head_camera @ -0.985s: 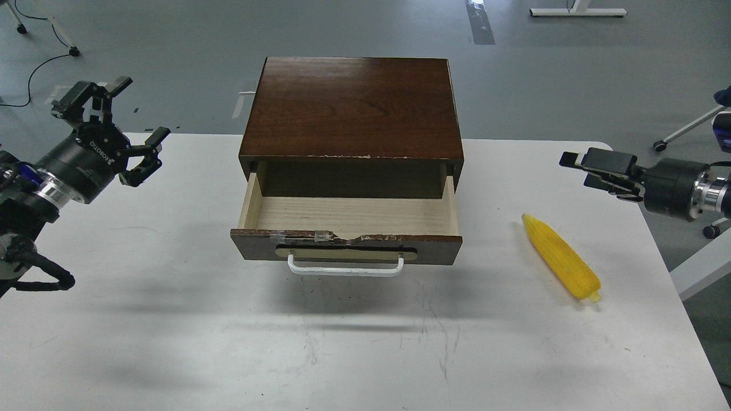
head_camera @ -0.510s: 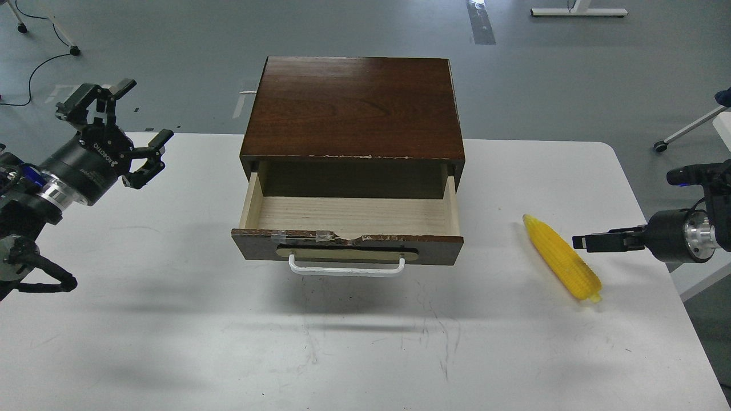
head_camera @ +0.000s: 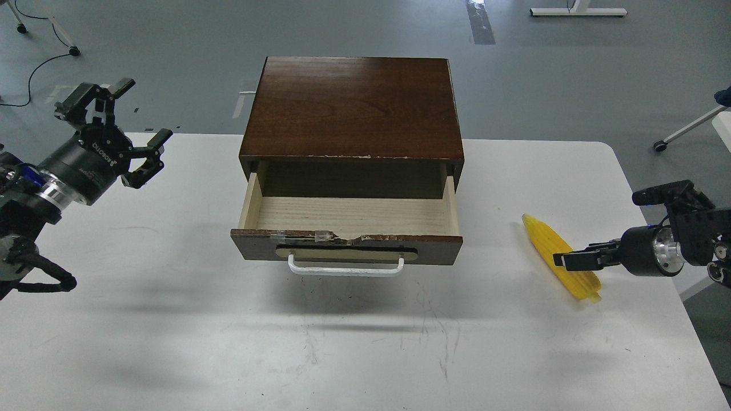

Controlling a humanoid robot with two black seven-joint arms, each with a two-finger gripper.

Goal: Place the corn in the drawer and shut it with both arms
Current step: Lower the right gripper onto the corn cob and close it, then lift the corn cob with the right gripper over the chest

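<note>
The yellow corn point(head_camera: 543, 238) lies flat on the white table point(head_camera: 171, 331), to the right of the drawer, thin end pointing away from me. The dark-brown drawer point(head_camera: 346, 244) stands pulled open, its pale wood interior empty and its white bar handle point(head_camera: 345, 269) facing me. My right gripper point(head_camera: 566, 261) comes in from the right and is low over the middle of the corn. It is seen edge-on, so its fingers cannot be told apart. My left gripper point(head_camera: 123, 123) is open and empty, raised at the table's far left, well away from the drawer.
The dark-brown cabinet point(head_camera: 351, 105) that holds the drawer stands at the table's back middle. The table's right edge runs to the right of the corn. Chair legs and castors point(head_camera: 659, 145) stand on the grey floor at the right.
My right gripper has dropped from high at the far right and moved left to the corn's middle. The left arm, drawer and corn have hardly moved.
</note>
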